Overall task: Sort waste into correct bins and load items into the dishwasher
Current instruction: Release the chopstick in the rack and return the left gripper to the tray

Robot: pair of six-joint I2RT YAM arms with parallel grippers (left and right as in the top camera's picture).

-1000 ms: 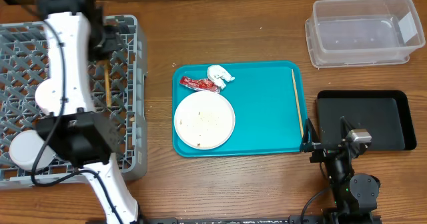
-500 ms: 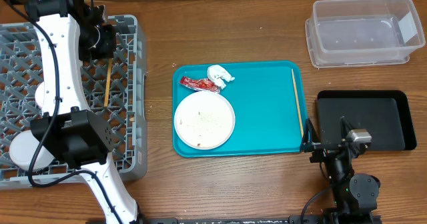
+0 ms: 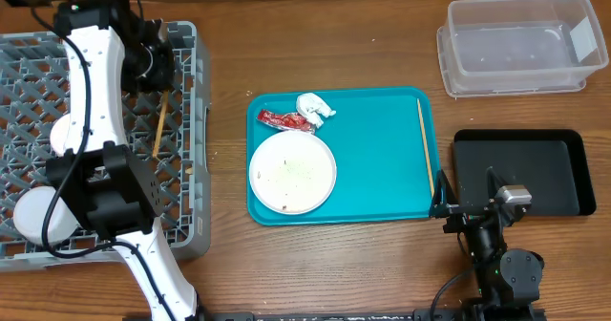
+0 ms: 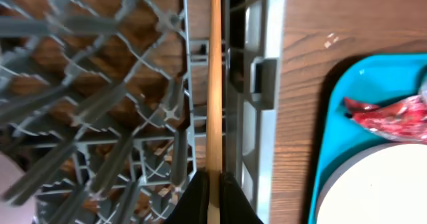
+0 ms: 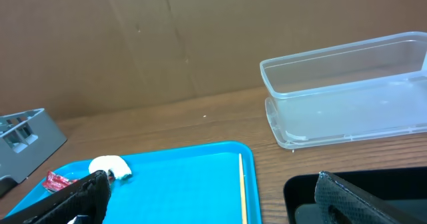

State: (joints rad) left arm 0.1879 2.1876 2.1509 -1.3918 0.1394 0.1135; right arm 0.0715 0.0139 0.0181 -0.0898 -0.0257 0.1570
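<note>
Here's the left tool [image 4: 211, 192] up over the rack [image 3: 200, 159], its jaws pinched tight on one end of a chopstick [image 4: 214, 84]. From the wrist we see that stick running straight along the inside of the rack's right wall, above the lattice; from overhead it sits slightly tilted, and we can't tell whether its far tip touches the grid. Lower left in the rack, partly hidden under the arm, sit two white dishes [image 3: 33, 216]. Over to the middle of the surface [image 3: 315, 34]: the teal tray [image 3: 382, 168] carries the plate [image 3: 292, 172] at its near left corner, with a scatter of crumbs [image 3: 298, 174] on it. Just behind the plate lies the red wrapper [image 3: 284, 120], and the tissue [image 3: 315, 106] touches the wrapper's right end. The second chopstick [image 3: 424, 135] lies along the tray's right edge, well apart from the plate. On the right side, the tub [image 3: 520, 49] stands at the back and the black tray [image 3: 535, 168] sits in front of it, both with nothing in them. The right tool [image 5: 212, 201] hangs in the air at the teal tray's near right corner, jaws spread wide, gripping nothing.
</note>
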